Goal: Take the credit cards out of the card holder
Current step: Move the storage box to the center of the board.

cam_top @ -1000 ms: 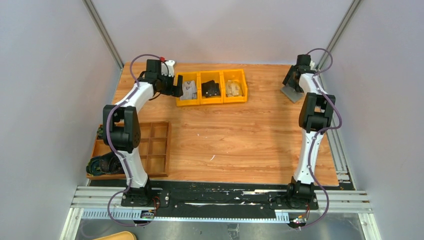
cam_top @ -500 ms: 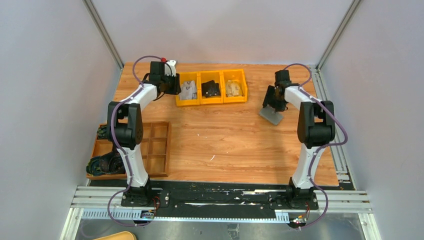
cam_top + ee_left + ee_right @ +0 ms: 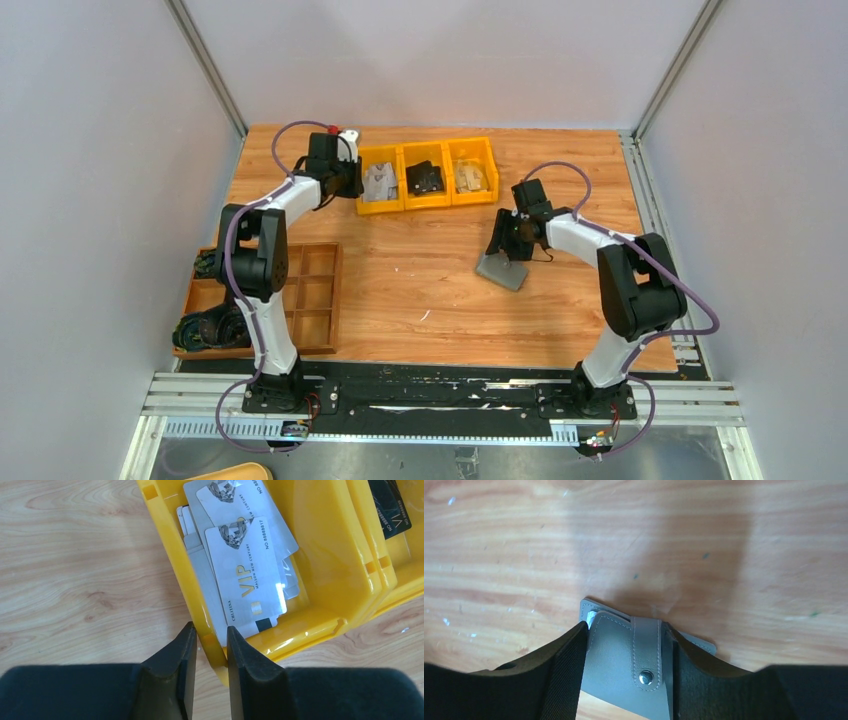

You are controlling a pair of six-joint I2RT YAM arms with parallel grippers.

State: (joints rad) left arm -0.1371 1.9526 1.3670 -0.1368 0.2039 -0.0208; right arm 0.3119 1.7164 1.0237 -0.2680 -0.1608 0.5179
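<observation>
The card holder [image 3: 624, 665] sits at the R fingertips [image 3: 559, 675], low over the bench [image 3: 724, 555]. L fingers [image 3: 175, 675], nearly closed, straddle a yellow bin [image 3: 320, 580] wall beside credit cards [image 3: 245, 575]; grip unclear.

Just ahead of the left hand [image 3: 210, 632], in the yellow bin [image 3: 325, 555], the topmost pale grey card [image 3: 247, 575] reads "VIP" in gold, "MASSON NEW CENTURY" and "NO 88888817". A small word along its edge looks like "CHUTINA". Beyond it, a second card [image 3: 250, 510] shows "NEW CENTURY" and "NO", with its number cut off. Farther right of the hand, a black card [image 3: 392, 505] bears "VI"; its small print is unreadable.
</observation>
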